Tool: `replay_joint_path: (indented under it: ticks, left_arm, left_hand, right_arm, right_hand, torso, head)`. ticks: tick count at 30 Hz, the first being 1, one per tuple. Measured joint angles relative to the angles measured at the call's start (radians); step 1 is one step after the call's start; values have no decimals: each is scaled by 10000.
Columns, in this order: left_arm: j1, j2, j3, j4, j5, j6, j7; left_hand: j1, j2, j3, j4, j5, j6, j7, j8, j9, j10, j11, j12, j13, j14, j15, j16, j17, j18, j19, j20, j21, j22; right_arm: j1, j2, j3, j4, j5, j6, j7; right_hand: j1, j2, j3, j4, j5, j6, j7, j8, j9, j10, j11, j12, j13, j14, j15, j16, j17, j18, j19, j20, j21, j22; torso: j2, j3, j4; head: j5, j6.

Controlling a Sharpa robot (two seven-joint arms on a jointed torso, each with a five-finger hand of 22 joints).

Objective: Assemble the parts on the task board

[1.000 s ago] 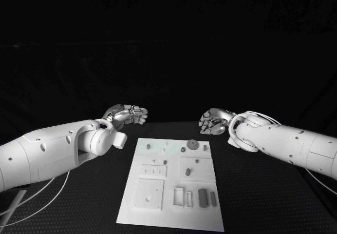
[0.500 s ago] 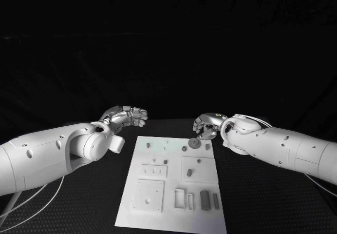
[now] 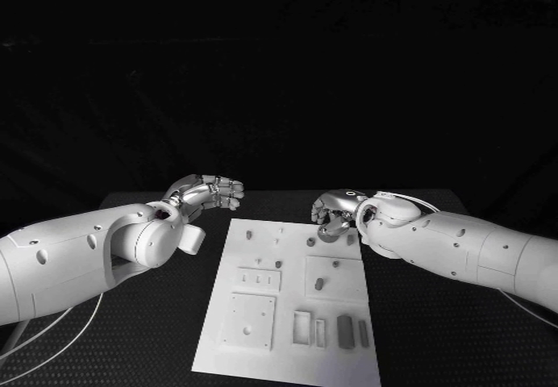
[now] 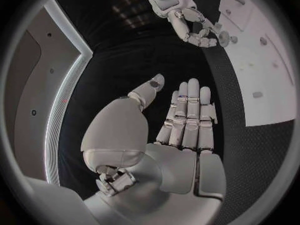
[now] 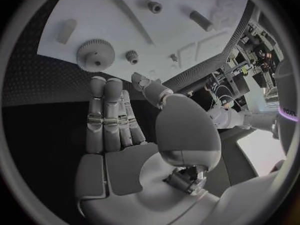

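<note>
Table [image 3: 139, 210], black, bearing the white task board [image 3: 291, 355] at its centre; all positions below are given relative to this board. Left arm [image 3: 70, 258] enters beside the board's left edge and slopes up toward its far left corner. Right arm [image 3: 465, 250] enters beside the right edge and reaches toward the far right corner. Left hand [image 3: 207, 192] hovers just beyond the far left corner, off the board; in the head view its fingers look curled, while the left wrist view shows them straight and side by side, thumb raised apart, with nothing held. Right hand [image 3: 335, 211] hangs over the board's far right corner; the right wrist view shows its fingers [image 5: 109, 115] extended and close together, the thumb set apart, the palm empty. Parts on the board: a toothed gear [image 5: 95, 55] lies just ahead of the right hand's fingertips, apart from them, with a smaller gear [image 5: 132, 57] just beside it. Two dark oblong pieces [image 3: 345, 329] lie in the board's near right area. Small dark pegs [image 3: 318, 283] sit nearer its middle.
</note>
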State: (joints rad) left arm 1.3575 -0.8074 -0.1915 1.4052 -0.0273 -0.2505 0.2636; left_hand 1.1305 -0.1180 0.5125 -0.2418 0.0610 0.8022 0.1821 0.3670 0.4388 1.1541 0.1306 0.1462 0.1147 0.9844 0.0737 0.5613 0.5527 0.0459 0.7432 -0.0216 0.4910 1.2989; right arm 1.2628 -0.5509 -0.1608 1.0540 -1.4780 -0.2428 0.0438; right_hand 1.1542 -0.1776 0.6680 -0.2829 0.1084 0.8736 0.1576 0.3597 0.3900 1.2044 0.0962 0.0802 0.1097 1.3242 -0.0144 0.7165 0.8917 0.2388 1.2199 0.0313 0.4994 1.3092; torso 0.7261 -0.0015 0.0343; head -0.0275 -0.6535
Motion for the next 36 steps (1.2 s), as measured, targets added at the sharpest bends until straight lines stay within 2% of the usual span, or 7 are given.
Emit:
replay_joint_path:
  ticks: [8,13,19,24,36]
  left_arm:
    - [4,1,4,51,-17,-1,3]
    - [5,1,5,76,-21,-1,3]
    - [7,27,10,62,-25,3,1]
    - [7,42,9,0,-28,5,-8]
    - [8,30,9,-95,-33,16,-17]
  left_hand:
    - [-49,27,0,0,0,0,0,0,0,-36,36,0,0,0,0,0,10,-8,0,1,0,0]
    - [-49,27,0,0,0,0,0,0,1,-36,36,-38,-3,0,0,0,10,-12,0,1,0,0]
    - [-91,-16,0,0,0,0,0,-39,11,-43,29,-38,-10,0,0,0,20,-15,0,2,0,10]
    - [-101,-26,26,-26,0,0,0,-40,10,-108,36,-90,-9,0,-1,0,29,-19,1,2,0,10]
    - [-101,-26,26,-26,0,-36,36,-80,19,-145,70,-90,-20,0,-1,-39,36,-76,1,3,0,18]
  right_arm:
    - [-88,84,1,81,-367,5,-97]
    - [-145,123,0,69,-543,52,-171]
    - [-219,97,0,72,-698,166,-245]
    - [-236,84,1,126,-766,274,-266]
    - [-205,182,87,50,-837,249,-270]
  right_hand:
    - [-15,-16,29,29,-116,31,29,0,38,0,-1,0,125,-2,-2,108,42,-31,-22,-20,177,-7]
    - [-69,-70,56,1,-193,68,63,0,64,38,-39,0,237,-53,-55,174,66,-68,-73,-68,292,-19]
    - [-111,-111,83,28,-304,67,63,0,79,36,-40,0,294,-71,-44,188,65,-71,-113,-32,310,-15]
    - [-196,-119,83,29,-309,66,63,0,88,20,-55,0,330,-91,-26,223,77,-71,-113,-31,368,-11]
    - [-250,-64,111,57,-349,99,31,0,122,37,-72,-2,419,-83,-28,272,104,-73,-147,-64,463,-13]
  torso:
    - [214,-32,61]
    - [308,-38,89]
    - [397,-49,103]
    - [452,-39,100]
    - [568,-12,103]
  head:
    - [-19,35]
    - [-13,16]
    - [-4,-22]
    - [55,36]
    - [147,104]
